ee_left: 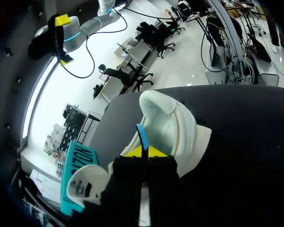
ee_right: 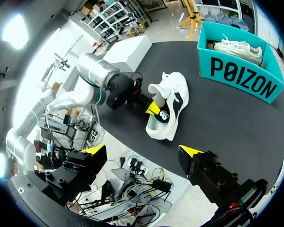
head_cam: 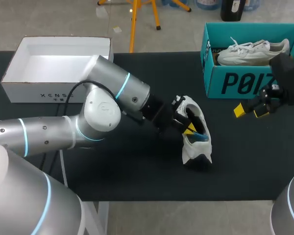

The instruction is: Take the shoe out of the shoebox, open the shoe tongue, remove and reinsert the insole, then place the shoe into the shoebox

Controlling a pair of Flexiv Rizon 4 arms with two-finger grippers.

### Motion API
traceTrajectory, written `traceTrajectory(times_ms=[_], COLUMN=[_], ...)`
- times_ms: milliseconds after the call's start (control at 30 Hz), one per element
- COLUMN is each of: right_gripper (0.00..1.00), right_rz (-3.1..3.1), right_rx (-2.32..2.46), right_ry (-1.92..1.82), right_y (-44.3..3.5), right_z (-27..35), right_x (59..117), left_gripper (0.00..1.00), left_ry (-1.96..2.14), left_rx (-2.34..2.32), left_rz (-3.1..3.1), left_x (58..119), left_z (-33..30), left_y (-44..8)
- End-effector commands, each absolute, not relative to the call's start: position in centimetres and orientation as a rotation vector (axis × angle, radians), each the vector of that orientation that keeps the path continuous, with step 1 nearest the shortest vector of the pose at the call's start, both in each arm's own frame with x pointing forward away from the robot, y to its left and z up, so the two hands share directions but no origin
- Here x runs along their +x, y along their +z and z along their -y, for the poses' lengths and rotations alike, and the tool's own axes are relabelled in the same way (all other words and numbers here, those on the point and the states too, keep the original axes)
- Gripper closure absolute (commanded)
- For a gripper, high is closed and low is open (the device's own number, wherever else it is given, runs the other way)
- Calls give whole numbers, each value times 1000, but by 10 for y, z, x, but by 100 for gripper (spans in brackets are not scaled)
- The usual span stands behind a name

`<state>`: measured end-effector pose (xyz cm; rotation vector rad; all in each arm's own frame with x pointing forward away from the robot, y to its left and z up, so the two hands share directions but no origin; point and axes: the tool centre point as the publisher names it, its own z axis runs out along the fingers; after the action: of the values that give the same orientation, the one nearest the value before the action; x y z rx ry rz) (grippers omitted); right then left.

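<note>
1. The shoe (head_cam: 201,115) is out of the shoebox (head_cam: 240,83). It lies on the dark worktop (head_cam: 137,166) near the middle, apart from the box, with its opening turned toward the left arm.
2. The left pincer (head_cam: 189,129) is inside that opening. In the left wrist view its yellow tips sit close together with a thin blue strip between them. This is probably the edge of the insole (head_cam: 201,136), so the pincer appears to be pinching it.
3. The right pincer (head_cam: 249,111) hovers in front of the shoebox with its fingers spread, holding nothing. It is well apart from the shoe.
4. A second shoe (head_cam: 252,50) rests inside the shoebox.
5. The step in hand looks like the insole work, either drawing it out or pushing it back in. The frames do not show which.
6. The next move probably needs the shoe to be held steady, since nothing braces it and a pull could drag it across the worktop. The free right pincer could hold the heel or toe.
</note>
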<state>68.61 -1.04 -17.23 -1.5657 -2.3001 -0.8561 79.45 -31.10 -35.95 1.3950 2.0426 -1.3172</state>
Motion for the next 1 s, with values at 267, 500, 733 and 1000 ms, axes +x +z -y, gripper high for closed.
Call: traceTrajectory(times_ms=[267, 500, 733, 1000], right_gripper=[0, 0, 0, 0], right_rz=[2301, 2301, 2301, 2301], right_rx=[-1569, -1569, -1569, -1569], right_ry=[-854, -854, -854, -854], right_y=[-173, -173, -173, -173], right_z=[10, 10, 10, 10], right_x=[686, 686, 686, 686], left_gripper=[100, 0, 0, 0], left_ry=[-1372, -1338, -1262, -1262], left_rx=[1448, 1383, 1473, 1473], left_rz=[-2093, -2076, -2126, -2126], left_x=[770, 774, 775, 775], left_z=[315, 296, 286, 286], left_y=[-375, -346, -323, -323])
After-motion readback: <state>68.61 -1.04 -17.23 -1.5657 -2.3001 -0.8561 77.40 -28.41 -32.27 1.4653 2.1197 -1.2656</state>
